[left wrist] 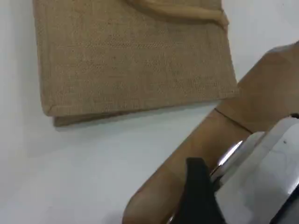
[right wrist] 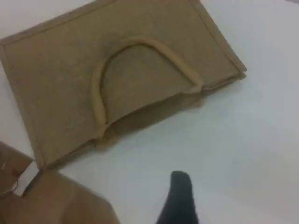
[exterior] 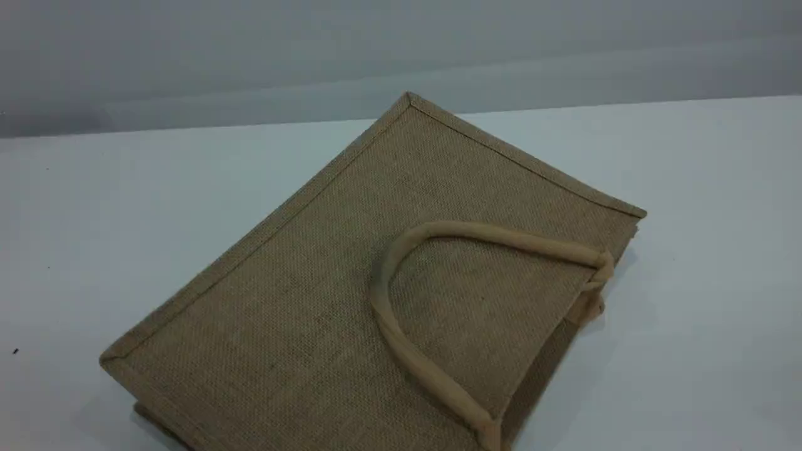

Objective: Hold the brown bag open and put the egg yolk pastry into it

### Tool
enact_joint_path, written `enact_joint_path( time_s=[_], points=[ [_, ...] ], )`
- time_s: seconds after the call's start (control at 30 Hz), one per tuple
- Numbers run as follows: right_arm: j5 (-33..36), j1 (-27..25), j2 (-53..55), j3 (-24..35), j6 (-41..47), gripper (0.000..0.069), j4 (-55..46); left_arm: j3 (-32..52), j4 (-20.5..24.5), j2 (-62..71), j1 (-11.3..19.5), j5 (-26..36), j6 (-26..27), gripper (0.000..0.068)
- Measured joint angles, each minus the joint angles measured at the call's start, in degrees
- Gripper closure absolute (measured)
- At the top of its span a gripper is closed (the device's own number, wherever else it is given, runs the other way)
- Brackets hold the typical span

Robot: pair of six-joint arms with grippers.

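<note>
1. The brown bag (exterior: pixel 326 300) lies flat on the white table (exterior: pixel 94 219) with one broad face up, set askew to the table's far edge.
2. Its cloth is a coarse tan-brown weave. A folded seam frames the upper face, the corners are crisp, and the sides are pressed flat under it.
3. One lighter beige loop handle (exterior: pixel 401 250) lies folded back on that face as an arch, both ends meeting the mouth edge.
4. The mouth is nearly closed. In the right wrist view the upper panel lifts slightly between the handle ends, leaving a thin dark gap beneath.
5. The left gripper (left wrist: pixel 201 186) shows one black fingertip. Its fingers are spread wide with nothing between them.
6. From that fingertip the bag lies ahead and to the left, apart from it, with bare table between. A folded side edge of the bag is turned toward the fingertip.
7. The right gripper (right wrist: pixel 180 198) also shows one black fingertip, and its fingers are likewise spread wide on nothing.
8. From this fingertip the bag lies ahead and to the left, with the mouth edge facing the fingertip and not touching it.
9. A smooth brown shape (left wrist: pixel 261 93) sits just beside the left fingertip. What it is cannot be told.
</note>
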Motion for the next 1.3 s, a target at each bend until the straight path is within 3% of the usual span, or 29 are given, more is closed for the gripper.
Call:
enact_joint_path(
  time_s=[0.43, 0.87, 1.07, 1.17, 1.3],
  points=[
    [-0.05, -0.52, -1.82, 0.0, 0.0, 0.017, 0.0, 1.92, 0.2, -12.92, 0.0, 2.55, 1.41, 0.0225],
    [-0.05, -19.68, -2.72, 0.0, 0.0, 0.017, 0.41, 1.92, 0.19, -12.93, 0.0, 3.6, 1.35, 0.0225],
    [0.04, -20.67, -7.64, 0.0, 0.0, 0.017, 0.46, 1.92, 0.19, -12.93, 0.08, 3.52, 1.35, 0.0225],
    [0.04, -20.67, -7.64, 0.0, 0.0, 0.017, 0.46, 1.87, 0.13, -12.93, 2.42, 3.52, 1.35, 0.0225],
    [0.04, -20.67, -7.59, 0.0, 0.0, 0.017, 0.46, 1.87, 0.13, -12.93, 9.87, 3.5, 1.35, 0.0225]
  ],
)
